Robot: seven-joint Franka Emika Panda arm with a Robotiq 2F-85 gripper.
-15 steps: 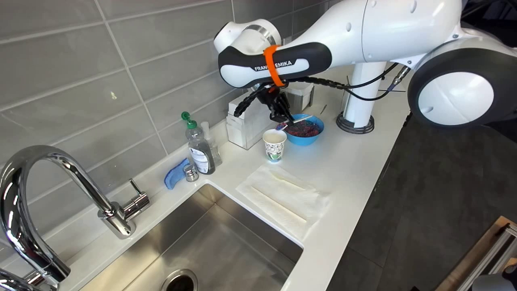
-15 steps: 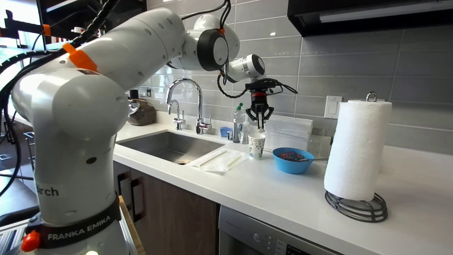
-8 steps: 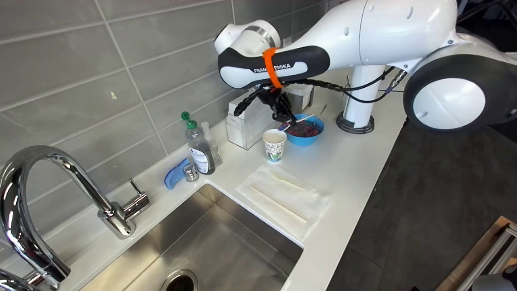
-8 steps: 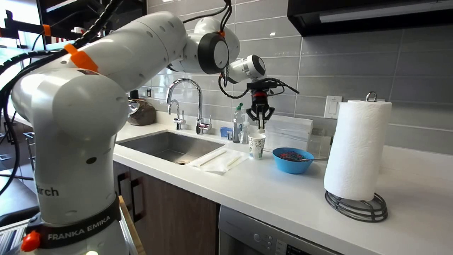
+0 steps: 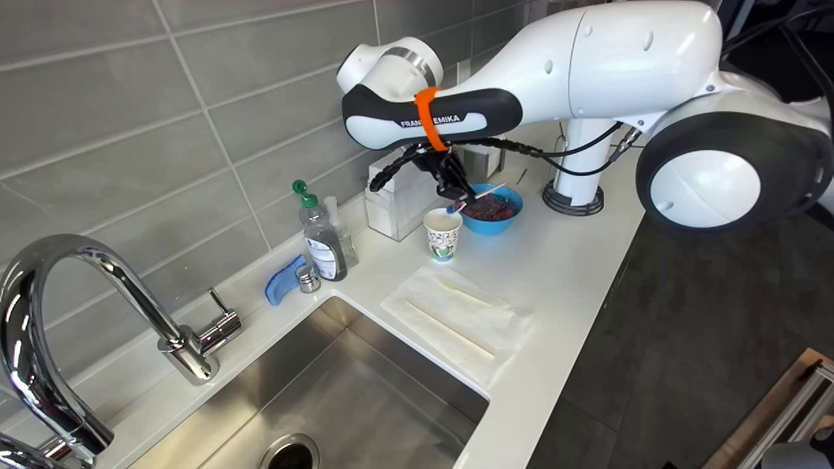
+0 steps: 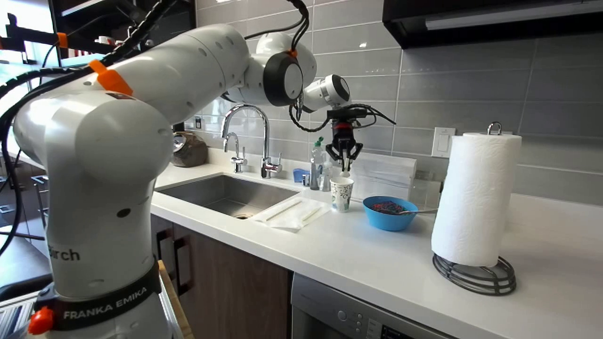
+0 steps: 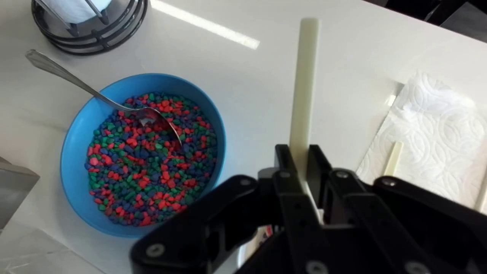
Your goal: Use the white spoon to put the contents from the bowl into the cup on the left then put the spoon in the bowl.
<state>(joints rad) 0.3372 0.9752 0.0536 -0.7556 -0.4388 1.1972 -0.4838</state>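
Observation:
My gripper [image 5: 470, 197] is shut on the handle of the white spoon [image 7: 305, 76]; the gripper also shows in the wrist view [image 7: 299, 152]. The handle sticks out past the fingertips. The spoon's head [image 5: 456, 207] carries coloured bits and is close above the rim of the printed cup [image 5: 443, 238]. In an exterior view the gripper [image 6: 346, 165] is just above the cup [image 6: 341, 197]. In the wrist view the cup [image 7: 248, 249] is mostly hidden under the gripper; red bits show there, in cup or spoon, I cannot tell. The blue bowl [image 7: 72, 167] holds red, green and blue bits.
A metal spoon [image 7: 72, 78] leans in the bowl. A paper-towel roll [image 6: 476, 202] stands beyond it. White boxes [image 5: 397, 208] and a soap bottle [image 5: 324, 246] stand by the wall. A paper towel [image 5: 417, 293] with white sticks lies beside the sink [image 5: 378, 397].
The arm has lowered and the gripper has shifted slightly, to the left in both exterior views, with the spoon still held. The cup and bowl have not moved.

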